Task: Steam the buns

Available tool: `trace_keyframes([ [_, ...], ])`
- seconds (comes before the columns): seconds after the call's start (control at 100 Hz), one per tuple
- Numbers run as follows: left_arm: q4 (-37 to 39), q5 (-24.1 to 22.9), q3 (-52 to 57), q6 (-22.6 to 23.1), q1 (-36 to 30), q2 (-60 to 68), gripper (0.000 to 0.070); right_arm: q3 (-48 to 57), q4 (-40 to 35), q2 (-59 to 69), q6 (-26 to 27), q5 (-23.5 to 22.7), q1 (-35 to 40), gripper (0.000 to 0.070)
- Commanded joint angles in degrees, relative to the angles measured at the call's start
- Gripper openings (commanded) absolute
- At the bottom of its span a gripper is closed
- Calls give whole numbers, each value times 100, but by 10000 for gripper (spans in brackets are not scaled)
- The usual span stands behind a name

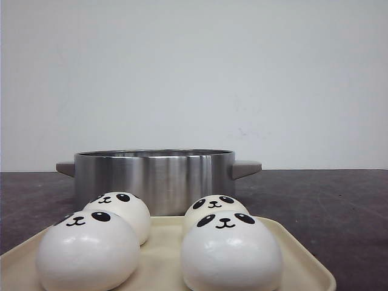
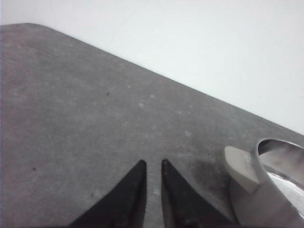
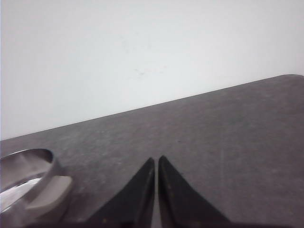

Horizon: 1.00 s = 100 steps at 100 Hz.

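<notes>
Four glossy white buns with black panda faces sit on a cream tray (image 1: 303, 267) at the near edge of the front view: front left (image 1: 88, 251), back left (image 1: 121, 212), back right (image 1: 215, 205) and front right (image 1: 230, 254). Behind the tray stands a steel pot (image 1: 154, 179) with grey handles. Neither gripper shows in the front view. My left gripper (image 2: 153, 163) hovers over bare table beside the pot's handle (image 2: 240, 168), fingers nearly together and empty. My right gripper (image 3: 157, 158) is shut and empty, over bare table on the pot's (image 3: 23, 190) other side.
The dark grey table (image 1: 339, 200) runs back to a white wall. The pot has no lid on it. The buns and the tray do not show in either wrist view.
</notes>
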Motion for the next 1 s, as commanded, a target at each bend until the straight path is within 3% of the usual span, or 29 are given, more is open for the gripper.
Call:
trace_keyframes([
  [0.0,-4,315,190,-238,7,-7,12,107,90,-4,192,-232,4,6],
  [0.11,-476,1222,791,-299,7,105,13,612,31,33,372,-804,4,4],
  [0.21,-1043,1757,1585,-264,4,570,13,1427,-234,387,260,-949,4,4],
  [0.29,-1390,1781,2321,-35,-33,1132,13,2273,-702,957,-149,-953,4,4],
  [0.51,-1482,1856,4227,1257,-350,2776,13,4524,-1976,2837,-1029,-1180,127,4],
  [0.71,-2131,1884,5681,1375,-540,4035,22,5523,-2076,3956,-1097,-1545,389,4],
  [0.75,-2337,1884,5908,1377,-636,4201,64,5593,-2068,4083,-1075,-1545,498,7],
  [0.79,-2538,1884,6107,1379,-728,4336,172,5624,-2022,4192,-1058,-1545,638,42],
  [0.87,-2804,1886,6330,1373,-872,4498,502,5626,-1976,4332,-1021,-1532,997,287],
  [0.9,-2830,1906,6347,1351,-914,4524,585,5626,-1980,4382,-1021,-1517,1147,370],
  [0.94,-2850,1934,6347,1340,-960,4551,630,5626,-1982,4448,-1023,-1471,1355,434],
  [0.99,-2966,1952,6347,1335,-1012,4562,634,5626,-1976,4538,-1025,-1355,1615,445],
])
